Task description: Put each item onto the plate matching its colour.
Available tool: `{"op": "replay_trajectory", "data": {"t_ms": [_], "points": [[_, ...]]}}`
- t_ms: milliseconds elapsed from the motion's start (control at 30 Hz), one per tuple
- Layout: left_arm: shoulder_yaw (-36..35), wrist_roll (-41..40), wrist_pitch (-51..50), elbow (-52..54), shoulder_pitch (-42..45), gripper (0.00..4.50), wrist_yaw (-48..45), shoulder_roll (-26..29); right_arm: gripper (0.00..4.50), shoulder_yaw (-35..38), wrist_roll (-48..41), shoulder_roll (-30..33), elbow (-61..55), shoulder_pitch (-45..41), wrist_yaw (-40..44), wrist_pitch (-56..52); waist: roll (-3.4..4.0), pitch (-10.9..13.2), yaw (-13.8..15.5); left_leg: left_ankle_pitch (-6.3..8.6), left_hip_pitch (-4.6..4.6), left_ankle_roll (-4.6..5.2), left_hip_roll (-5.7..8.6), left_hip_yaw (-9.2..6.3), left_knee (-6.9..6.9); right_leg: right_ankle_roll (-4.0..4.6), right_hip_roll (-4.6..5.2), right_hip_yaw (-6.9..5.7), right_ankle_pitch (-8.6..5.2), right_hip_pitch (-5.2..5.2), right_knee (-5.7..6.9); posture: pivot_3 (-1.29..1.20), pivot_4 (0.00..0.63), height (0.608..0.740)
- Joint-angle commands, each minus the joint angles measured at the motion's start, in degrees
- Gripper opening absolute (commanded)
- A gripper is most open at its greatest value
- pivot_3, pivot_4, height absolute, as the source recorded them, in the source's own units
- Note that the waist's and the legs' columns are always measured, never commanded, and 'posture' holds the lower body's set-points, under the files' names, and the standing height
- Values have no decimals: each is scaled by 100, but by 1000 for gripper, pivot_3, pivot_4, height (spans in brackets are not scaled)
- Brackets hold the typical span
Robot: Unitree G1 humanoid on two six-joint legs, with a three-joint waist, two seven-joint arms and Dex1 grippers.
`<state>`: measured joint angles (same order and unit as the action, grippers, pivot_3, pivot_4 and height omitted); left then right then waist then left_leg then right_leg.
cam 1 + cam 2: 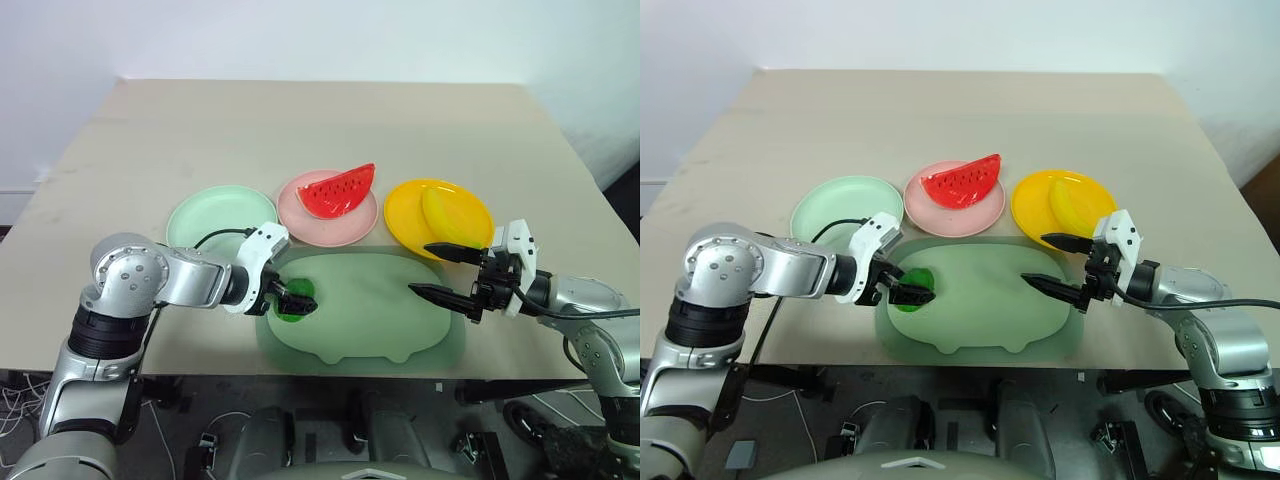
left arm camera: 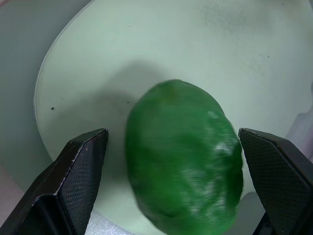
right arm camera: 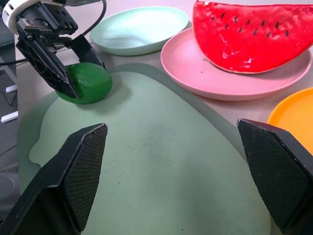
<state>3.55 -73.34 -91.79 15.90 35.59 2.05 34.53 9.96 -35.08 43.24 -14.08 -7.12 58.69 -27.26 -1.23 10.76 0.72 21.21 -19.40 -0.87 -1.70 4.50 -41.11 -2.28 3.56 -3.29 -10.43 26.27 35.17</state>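
green fruit [image 2: 183, 159] partly hidden by left gripper [image 1: 296, 298].
fingers straddling fruit on mat [image 1: 380, 315], contact unclear; right gripper [image 1: 433, 270] spread wide, empty.

Bright even light, soft shadows, slightly blurred green fruit [image 2: 183, 156].

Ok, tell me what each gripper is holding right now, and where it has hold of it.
Nothing is held yet. The left gripper straddles the green fruit on the mat, fingers either side of its middle, gaps visible. The right gripper is open and empty.
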Motion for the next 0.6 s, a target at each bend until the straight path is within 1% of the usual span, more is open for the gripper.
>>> {"op": "replay_trajectory", "data": {"t_ms": [33, 67, 133, 267, 300, 400, 433, 500, 600], "points": [[126, 333, -70, 121, -116, 3508, -151, -6, 4500, 178, -123, 4, -231, -23, -63, -2, 0, 0, 0, 0, 0, 0, 0, 0, 0, 0, 0, 0, 0, 0, 0, 0, 150, 736], [135, 434, -70, 107, -108, 3139, -197, -42, 4500, 178, -121, -1, -234, -20, -76, 2, 0, 0, 0, 0, 0, 0, 0, 0, 1, 0, 0, 0, 0, -1, -1, 0, 150, 736], [175, 648, -29, 88, -85, 2712, -313, -93, 4500, 176, -118, -7, -233, -19, -100, 9, 1, -1, 5, 0, 0, 0, 0, 0, 1, 0, 0, 0, 0, -3, -2, 0, 150, 736], [353, 1060, 306, 212, -64, 2703, -805, -62, 4500, 170, -122, -9, -227, -26, -128, 17, 2, -2, 15, 3, 0, 5, 4, -2, 1, 1, 2, -1, -1, -21, -8, 0, 150, 736], [399, 1155, 390, 252, -50, 2703, -939, -32, 4500, 175, -130, -4, -231, -29, -130, 11, 2, -2, 16, 14, 0, 25, 4, -2, 1, 1, 2, -1, -1, -24, -8, 0, 150, 736], [287, 1179, 935, 284, 130, 2703, -1849, 6, 4500, 187, -147, 49, -192, -62, -51, 17, 1, -2, 8, 14, 0, 26, 4, -4, 1, 14, 1, -1, -9, -30, -10, 0, 150, 736], [225, 1204, 1135, 251, 277, 2703, -2235, 96, 4500, 188, -143, 77, -165, -81, -4, 32, 1, -2, 5, 14, 0, 26, 4, -3, 1, 14, 1, -2, -9, -27, -9, 0, 150, 736], [-86, 1160, 1562, 18, 487, 2703, -2890, 123, 4500, 186, -129, 114, -81, -143, 65, 53, 0, -1, 3, 14, -1, 25, 3, -2, 0, 13, 0, -2, -9, -12, -8, 0, 150, 736], [-350, 1215, 1920, -437, 856, 2703, -3858, 472, 4500, 145, -64, 140, 92, -286, 149, 88, 0, -1, -12, 12, -5, 23, 4, 3, -1, 13, -3, -3, -8, 1, -7, 0, 150, 736]]}}
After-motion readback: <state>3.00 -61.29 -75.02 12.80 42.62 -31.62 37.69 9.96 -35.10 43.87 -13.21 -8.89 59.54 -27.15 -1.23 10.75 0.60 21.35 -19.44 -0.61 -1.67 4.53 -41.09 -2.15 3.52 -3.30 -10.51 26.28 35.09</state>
